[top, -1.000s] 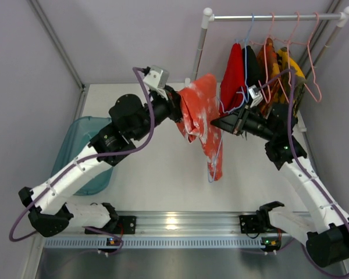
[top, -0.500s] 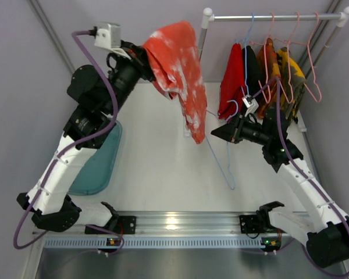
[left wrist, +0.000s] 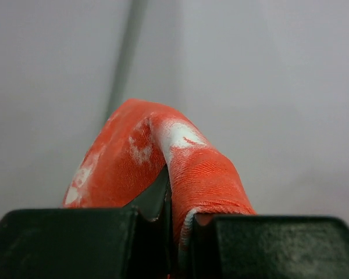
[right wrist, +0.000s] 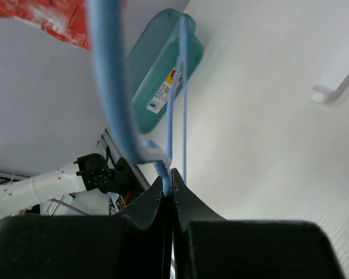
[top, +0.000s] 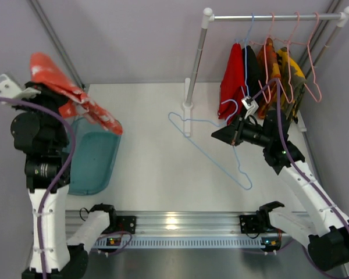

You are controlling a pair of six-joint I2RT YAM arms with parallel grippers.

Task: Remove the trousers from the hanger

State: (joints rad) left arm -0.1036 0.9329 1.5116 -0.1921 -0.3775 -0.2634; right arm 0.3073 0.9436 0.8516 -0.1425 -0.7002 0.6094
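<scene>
left gripper (top: 53,96), raised at the far left, fingers clenched on a fold of the orange-red blotched trousers (top: 75,96); the left wrist view shows the cloth (left wrist: 163,157) pinched between the dark pads (left wrist: 75,238) and arching above them. the garment hangs in the air, free of any hanger, its lower end drooping over the far rim of the teal bin (top: 96,165). right gripper (top: 220,133), well above the white table (top: 163,186), fingers closed tight on the twisted neck of the bare blue hanger (right wrist: 110,87), whose wire frame hangs in the air above the table. the plain red trousers (top: 232,78) hang on the rack rail (top: 273,17), beside the yellow-and-orange garments (top: 282,70).
</scene>
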